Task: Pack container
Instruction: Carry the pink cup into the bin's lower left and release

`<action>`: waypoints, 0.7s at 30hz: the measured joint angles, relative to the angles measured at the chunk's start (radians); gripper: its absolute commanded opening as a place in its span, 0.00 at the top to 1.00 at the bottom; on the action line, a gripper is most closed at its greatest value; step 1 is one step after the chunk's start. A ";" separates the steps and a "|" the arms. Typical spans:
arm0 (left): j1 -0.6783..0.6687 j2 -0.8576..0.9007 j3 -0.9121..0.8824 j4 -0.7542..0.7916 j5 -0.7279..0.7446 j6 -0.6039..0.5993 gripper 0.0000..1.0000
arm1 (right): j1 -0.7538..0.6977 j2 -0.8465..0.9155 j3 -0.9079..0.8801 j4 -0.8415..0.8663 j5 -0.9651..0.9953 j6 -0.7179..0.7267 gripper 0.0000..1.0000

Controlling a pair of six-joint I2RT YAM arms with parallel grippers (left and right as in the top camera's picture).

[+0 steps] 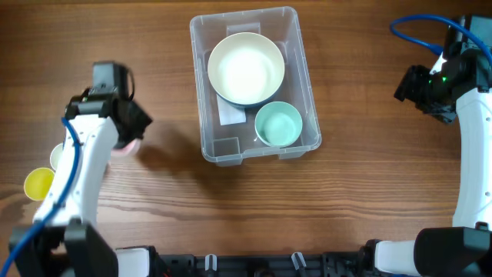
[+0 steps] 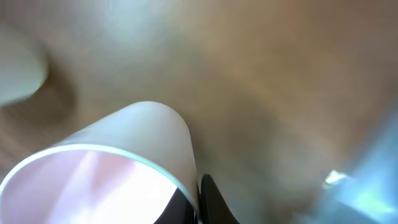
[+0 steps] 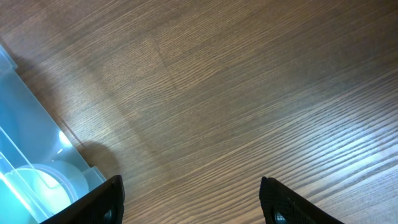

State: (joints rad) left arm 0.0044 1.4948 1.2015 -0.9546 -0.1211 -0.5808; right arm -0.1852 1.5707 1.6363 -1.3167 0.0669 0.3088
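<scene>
The container [image 1: 307, 92] is a clear plastic bin at the top centre of the table. It holds a large cream bowl [image 1: 246, 68] and a small mint-green bowl [image 1: 277, 125]. My left gripper [image 1: 132, 132] is at the left, shut on the wall of a pale pink cup [image 1: 123, 148]. The blurred left wrist view shows the cup [image 2: 118, 162] with its rim pinched between the fingers [image 2: 200, 202]. My right gripper [image 1: 409, 85] is far right of the bin. It is open and empty [image 3: 193, 202] over bare wood, with the bin's corner [image 3: 25, 130] at its left.
A yellow cup [image 1: 37, 183] and a pale cup [image 1: 55, 156] stand at the far left edge, beside my left arm. A blue cable [image 1: 415, 31] loops at the top right. A pale blurred shape [image 2: 18, 68] lies beyond the pink cup.
</scene>
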 measured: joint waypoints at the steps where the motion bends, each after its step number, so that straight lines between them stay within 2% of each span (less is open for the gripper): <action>1: -0.040 -0.021 0.049 -0.012 0.003 0.000 0.96 | 0.000 0.000 0.000 0.000 0.000 0.000 0.30; 2: -0.074 -0.035 0.092 -0.025 0.005 0.000 0.96 | 0.000 0.000 0.000 0.000 -0.001 0.000 0.29; 5: -0.287 -0.069 0.283 -0.048 -0.001 0.000 0.96 | 0.000 0.000 0.000 0.000 -0.007 0.000 0.29; 10: -0.571 -0.045 0.346 -0.029 -0.018 -0.013 0.96 | 0.000 0.000 0.000 0.000 -0.024 0.000 0.29; 14: -0.660 0.105 0.352 -0.046 -0.023 -0.023 0.96 | 0.000 0.000 0.000 0.000 -0.030 -0.003 0.29; 21: -0.668 0.370 0.351 -0.072 -0.023 -0.024 0.96 | 0.000 0.000 0.000 0.000 -0.034 -0.004 0.29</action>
State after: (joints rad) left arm -0.6632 1.8648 1.5524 -1.0271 -0.1444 -0.6044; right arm -0.1852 1.5707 1.6360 -1.3163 0.0326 0.3050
